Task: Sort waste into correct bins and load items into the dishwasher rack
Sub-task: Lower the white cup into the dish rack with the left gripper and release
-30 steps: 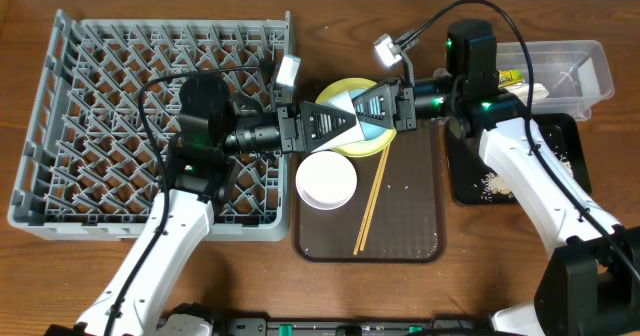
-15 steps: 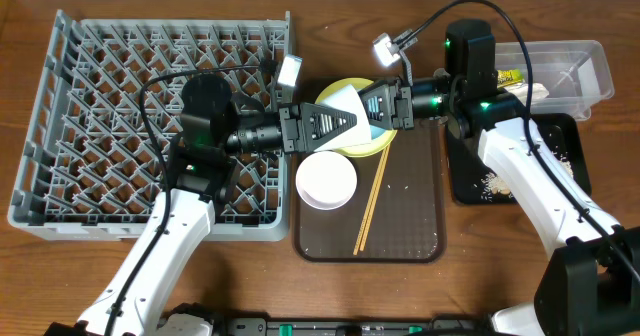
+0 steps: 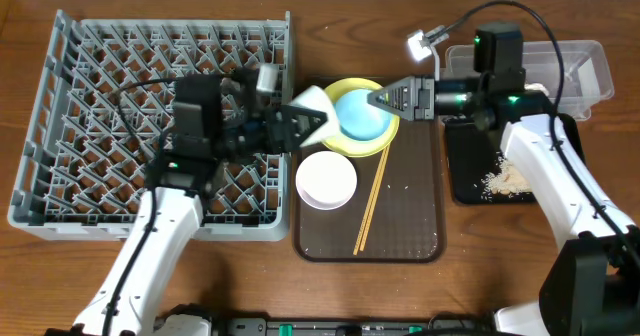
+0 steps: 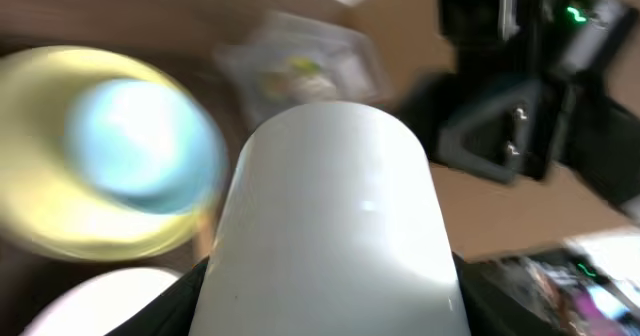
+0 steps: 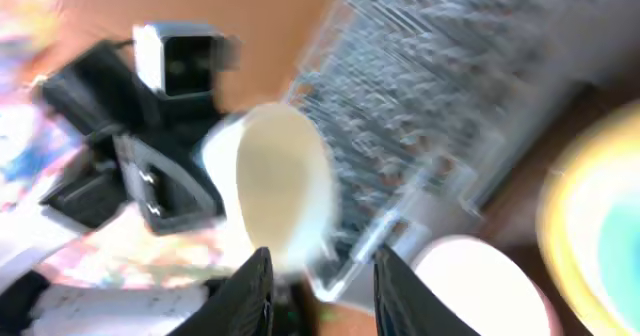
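Right gripper [image 3: 373, 98] backed away; left wrist shows white cup [image 4: 330, 216] apparently clamped.

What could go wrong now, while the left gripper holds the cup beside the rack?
1. The cup, in the left gripper, is close to the rack wall; it may strike the wall or pegs.
2. If the grip slips, the cup may fall onto the plate or white bowl nearby.
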